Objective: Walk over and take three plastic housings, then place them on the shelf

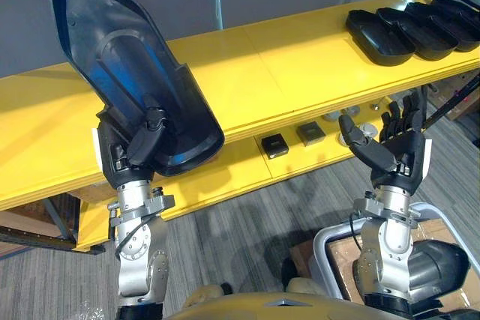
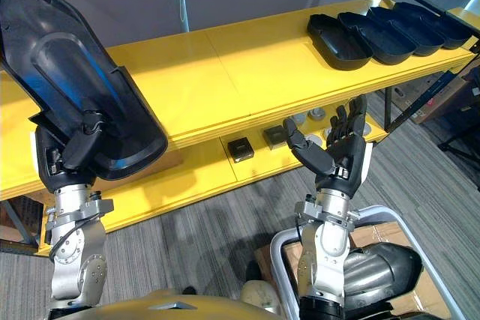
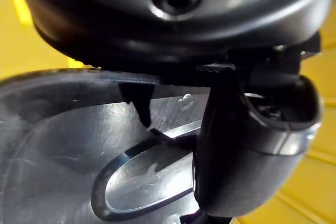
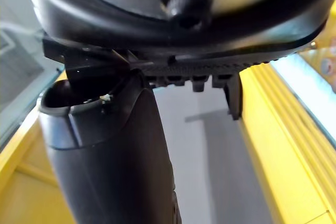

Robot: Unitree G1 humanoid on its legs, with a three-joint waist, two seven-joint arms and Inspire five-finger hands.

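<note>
A large black plastic housing (image 1: pixel 127 58) stands tilted, its hollow side towards me, above the left part of the yellow shelf (image 1: pixel 300 58). My left hand (image 1: pixel 127 151) is shut on its lower end, with the thumb (image 3: pixel 247 140) pressed on the housing's inner face (image 3: pixel 63 145). In front of the shelf's lower level my right hand (image 1: pixel 394 148) is raised with its palm to the left, fingers straight and spread, holding nothing; its thumb (image 4: pixel 115 150) fills much of the right wrist view. Several more black housings (image 1: pixel 412 28) lie overlapped in a row at the shelf's far right end.
On the lower yellow level sit two small black boxes (image 1: pixel 274 145) (image 1: pixel 310 134) and some round metal parts (image 1: pixel 334 116). A white-framed cart (image 1: pixel 324 249) with cardboard stands on the grey carpet at the lower right. The top board's middle is bare.
</note>
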